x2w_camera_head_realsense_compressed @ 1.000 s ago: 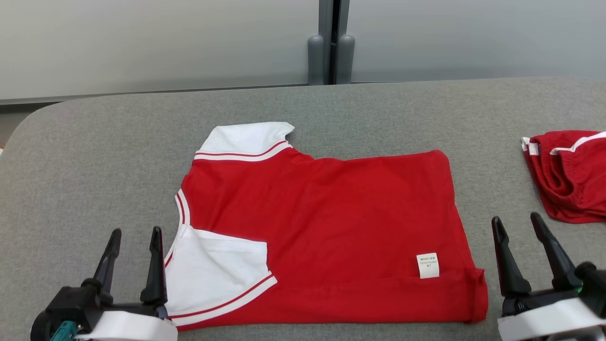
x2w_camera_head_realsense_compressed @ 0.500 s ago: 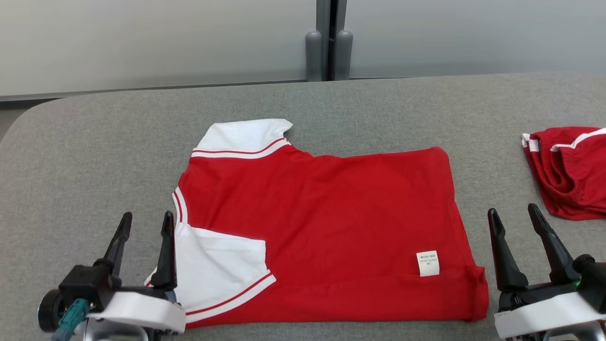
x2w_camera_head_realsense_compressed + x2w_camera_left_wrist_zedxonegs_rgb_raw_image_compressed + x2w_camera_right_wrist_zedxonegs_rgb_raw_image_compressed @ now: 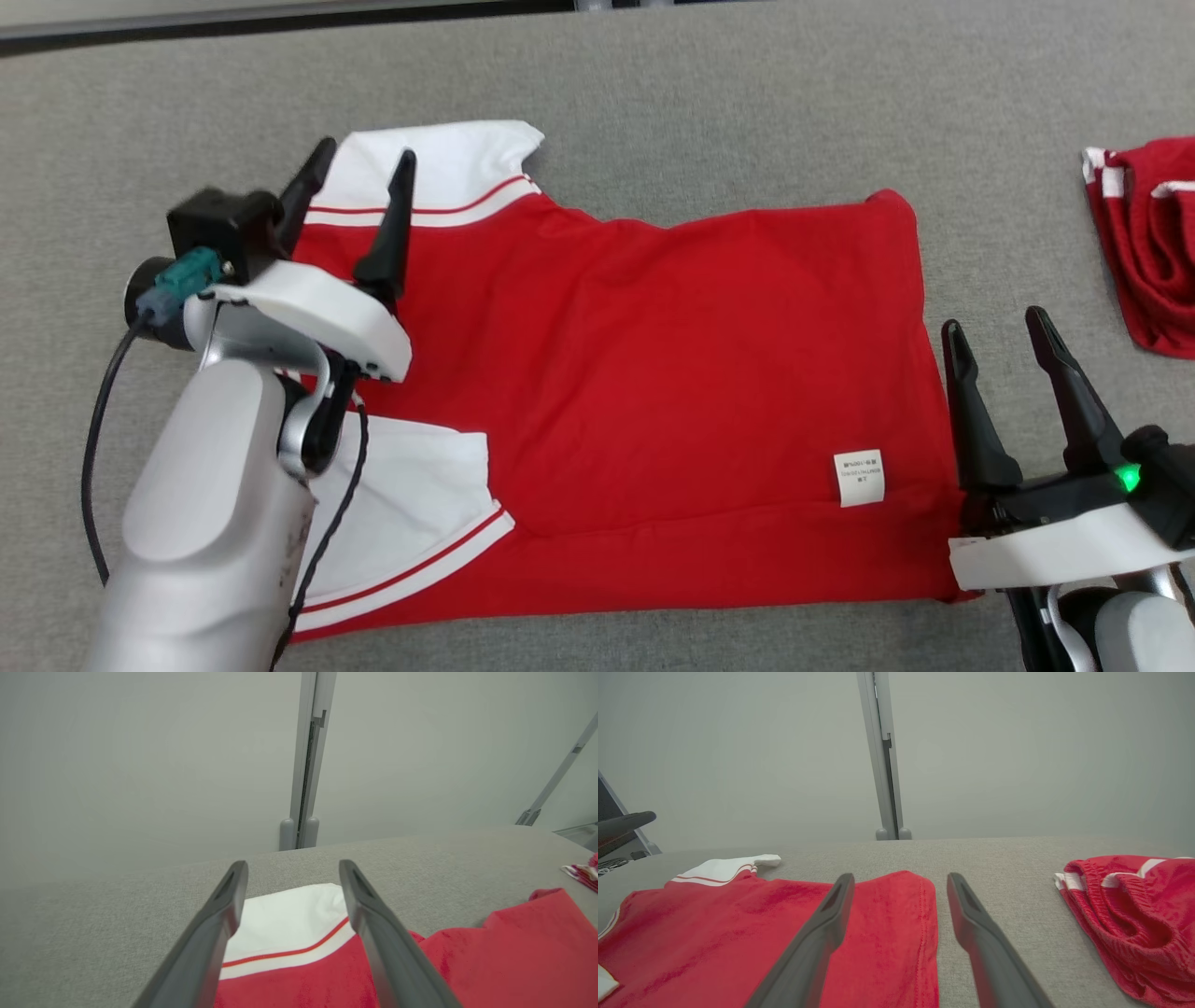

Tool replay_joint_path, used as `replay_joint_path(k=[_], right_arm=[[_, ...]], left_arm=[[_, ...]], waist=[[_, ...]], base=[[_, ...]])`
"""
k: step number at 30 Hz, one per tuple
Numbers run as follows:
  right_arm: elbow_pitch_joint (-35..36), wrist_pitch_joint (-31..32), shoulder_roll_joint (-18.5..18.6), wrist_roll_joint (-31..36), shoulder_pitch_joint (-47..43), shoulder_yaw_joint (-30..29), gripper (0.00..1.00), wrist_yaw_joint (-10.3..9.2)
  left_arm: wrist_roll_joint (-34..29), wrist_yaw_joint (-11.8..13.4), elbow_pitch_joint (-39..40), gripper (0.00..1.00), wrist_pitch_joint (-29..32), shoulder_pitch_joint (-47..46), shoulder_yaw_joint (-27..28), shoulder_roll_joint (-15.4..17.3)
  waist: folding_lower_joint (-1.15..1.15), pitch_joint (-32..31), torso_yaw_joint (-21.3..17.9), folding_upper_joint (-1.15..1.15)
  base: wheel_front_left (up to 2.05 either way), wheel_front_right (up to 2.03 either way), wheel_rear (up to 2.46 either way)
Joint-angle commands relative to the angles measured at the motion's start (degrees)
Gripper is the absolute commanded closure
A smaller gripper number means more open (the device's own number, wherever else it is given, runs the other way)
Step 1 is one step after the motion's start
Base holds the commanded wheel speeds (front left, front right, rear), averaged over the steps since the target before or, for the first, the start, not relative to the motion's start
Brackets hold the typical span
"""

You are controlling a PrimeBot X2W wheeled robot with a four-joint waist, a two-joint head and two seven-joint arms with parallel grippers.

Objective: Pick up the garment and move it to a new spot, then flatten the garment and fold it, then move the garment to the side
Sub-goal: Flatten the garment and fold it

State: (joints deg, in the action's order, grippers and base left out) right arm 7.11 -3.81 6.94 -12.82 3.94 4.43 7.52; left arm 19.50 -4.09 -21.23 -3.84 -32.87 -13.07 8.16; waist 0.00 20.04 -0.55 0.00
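Garment (image 3: 672,373) red, white tag (image 3: 860,478) (print illegible) near hem.

Head downward; wrists low, forward — garment (image 3: 653,373) shared

Garment (image 3: 672,373) lay on table (image 3: 747,93) mid-frame, 2nd garment (image 3: 1148,243) far right. L gripper (image 3: 364,151) hung over its upper-left, R gripper (image 3: 992,320) beside lower-right.

Red and white on flecked grey.
Runs solid red across the garment (image 3: 672,373), turns white at both sleeves (image 3: 411,485) with a thin red stripe near where each meets the red; white label (image 3: 860,478); red bundle (image 3: 1153,252) with white bands; table (image 3: 747,84) in flecked grey.
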Motion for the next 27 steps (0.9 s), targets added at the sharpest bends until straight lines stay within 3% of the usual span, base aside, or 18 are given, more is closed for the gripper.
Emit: replay_joint_path(k=[1, 7, 15, 16, 17, 18, 19, 27], right_arm=[[-0.3, -0.6, 0.0, 0.3, 1.2, 0.3, 0.00, -0.05], [-2.6, -2.4, -0.5, 0.0, 4.3, 2.2, 0.00, -0.05], [-4.6, -3.4, -0.6, -0.6, 5.7, 2.0, 0.00, -0.05], [-4.8, -3.3, -0.5, -0.7, 5.8, 1.9, 0.00, -0.05], [-4.8, -3.3, -0.5, -0.7, 5.8, 1.9, 0.00, -0.05], [-5.0, -3.0, -0.3, -0.7, 6.0, 1.8, 0.00, -0.05], [-5.3, -2.8, -0.2, -0.8, 6.3, 1.8, 0.00, -0.05], [-10.3, 0.5, 3.5, -4.2, 13.6, 1.1, 0.00, -0.05]], left_arm=[[1.2, -0.4, -3.0, 0.00, 0.5, -2.7, 0.4, -0.2], [2.5, -2.0, -22.2, 0.00, 3.9, -16.1, -0.4, 0.4], [2.0, -2.1, -37.4, 0.00, 8.2, -25.3, -1.5, 1.9], [1.6, -2.1, -39.0, 0.55, 9.4, -25.6, -2.1, 1.9], [1.6, -2.1, -39.0, 0.55, 9.4, -25.6, -2.1, 1.9], [1.6, -2.2, -40.2, 0.90, 10.0, -26.2, -2.3, 1.7], [1.8, -2.4, -41.0, 1.00, 9.8, -26.7, -2.5, 1.5], [2.1, -2.9, -43.3, 1.00, 2.4, -30.0, -3.5, -0.1]], waist=[[0.00, 4.0, -2.6, 0.00], [0.00, 7.6, -5.6, 0.00], [0.00, 9.2, -6.2, 0.00], [0.00, 9.2, -6.1, 0.00], [0.00, 9.2, -6.1, 0.00], [0.00, 9.2, -6.0, 0.00], [0.00, 9.2, -6.0, 0.00], [0.00, 9.4, -4.5, 0.00]], base=[[0.00, 0.00, 0.00], [0.00, 0.00, 0.00], [0.00, 0.00, 0.00], [0.00, 0.00, 0.00], [0.00, 0.00, 0.00], [0.00, 0.00, 0.00], [0.00, 0.00, 0.00], [0.00, 0.00, 0.00]])
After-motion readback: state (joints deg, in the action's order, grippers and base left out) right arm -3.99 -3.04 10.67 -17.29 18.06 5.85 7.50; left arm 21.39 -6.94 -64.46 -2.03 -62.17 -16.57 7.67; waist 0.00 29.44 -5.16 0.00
